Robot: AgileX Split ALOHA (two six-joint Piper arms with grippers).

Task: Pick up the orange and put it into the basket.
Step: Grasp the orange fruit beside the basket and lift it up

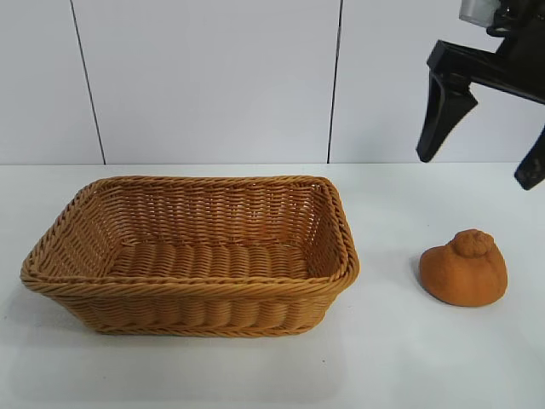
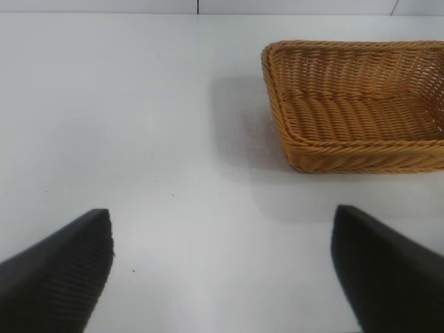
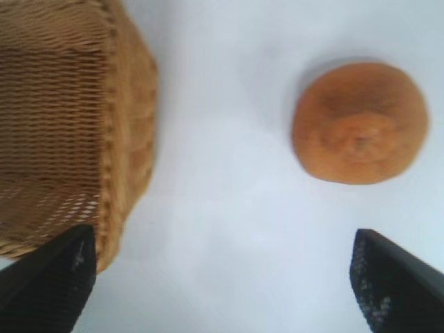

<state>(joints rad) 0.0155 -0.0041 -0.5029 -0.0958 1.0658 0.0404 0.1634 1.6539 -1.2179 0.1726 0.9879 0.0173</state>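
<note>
The orange point(image 1: 464, 269), a dull orange-brown lump with a knobby top, lies on the white table to the right of the basket point(image 1: 51, 273). The wicker basket is empty. High above the orange, near the top right of the exterior view, hangs my right gripper point(image 1: 479, 168), open with nothing between its fingers. Its wrist view looks down on the orange point(image 3: 359, 122) and one end of the basket point(image 3: 135, 83), with the right gripper point(image 3: 223, 267) wide open over bare table. My left gripper point(image 2: 222, 260) is open over bare table, with the basket point(image 2: 305, 146) farther off; it is outside the exterior view.
A white panelled wall point(image 1: 213, 77) stands behind the table. Bare tabletop point(image 1: 392, 358) lies between the basket and the orange and along the front edge.
</note>
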